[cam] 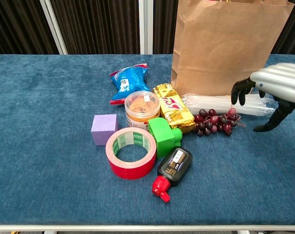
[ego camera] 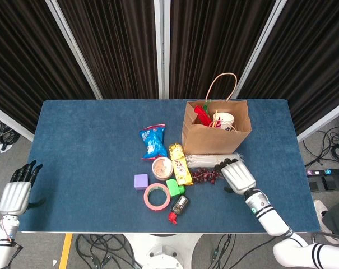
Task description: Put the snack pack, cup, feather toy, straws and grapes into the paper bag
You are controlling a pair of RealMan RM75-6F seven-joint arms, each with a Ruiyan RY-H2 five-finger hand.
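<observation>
The brown paper bag [ego camera: 216, 134] [cam: 220, 53] stands upright at the back right, with a red feather toy [ego camera: 200, 115] and a white cup [ego camera: 224, 120] inside. A bundle of clear straws [ego camera: 205, 160] [cam: 215, 103] lies at the bag's foot, and dark grapes [ego camera: 205, 176] [cam: 213, 122] lie just in front of it. A blue snack pack [ego camera: 153, 140] [cam: 130, 80] and a yellow one [ego camera: 181, 163] [cam: 172, 108] lie left of the bag. My right hand [ego camera: 237, 176] [cam: 276, 90] hovers with spread fingers and nothing in it, over the straws' right end and right of the grapes. My left hand [ego camera: 17, 193] hangs off the table's left edge, holding nothing.
A tub of rubber bands [cam: 143, 108], a purple cube [cam: 104, 129], a red tape roll [cam: 131, 152], a green block [cam: 165, 136] and a black ink bottle [cam: 173, 167] crowd the table's middle. Bare blue cloth [ego camera: 85, 145] stretches to the left.
</observation>
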